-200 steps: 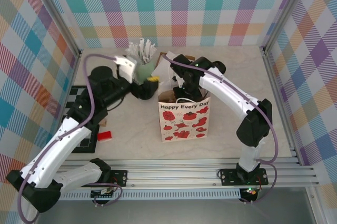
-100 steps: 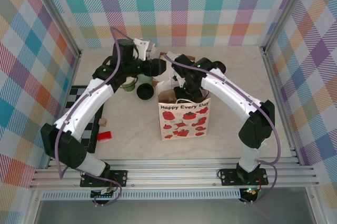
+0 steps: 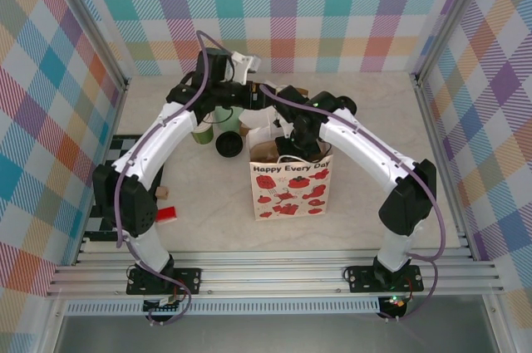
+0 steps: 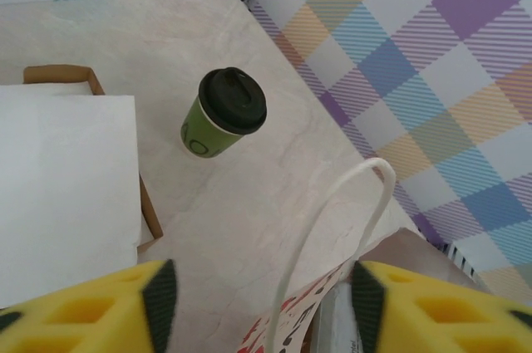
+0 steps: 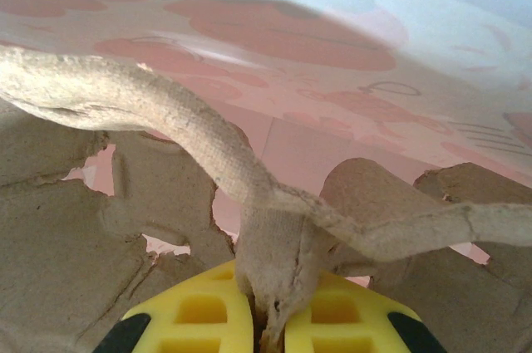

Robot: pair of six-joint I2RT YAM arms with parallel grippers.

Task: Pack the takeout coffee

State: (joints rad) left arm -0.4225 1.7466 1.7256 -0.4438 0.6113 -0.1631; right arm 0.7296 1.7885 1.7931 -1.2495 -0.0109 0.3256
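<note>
The takeout coffee (image 4: 224,112) is probably light and thin-walled, so it would crush easily and its lid could pop off. Grip it gently around the paper wall, below the lid. It is a small green cup with a dark printed mark and a round black lid. It stands on the tabletop (image 4: 249,203), well ahead of the left tool (image 4: 262,291), whose jaws are apart and empty. The right tool (image 5: 270,320) is clamped on a pulp cup carrier (image 5: 166,120).

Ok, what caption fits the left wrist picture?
Left gripper, open, facing the takeout coffee standing on the pale table.
</note>
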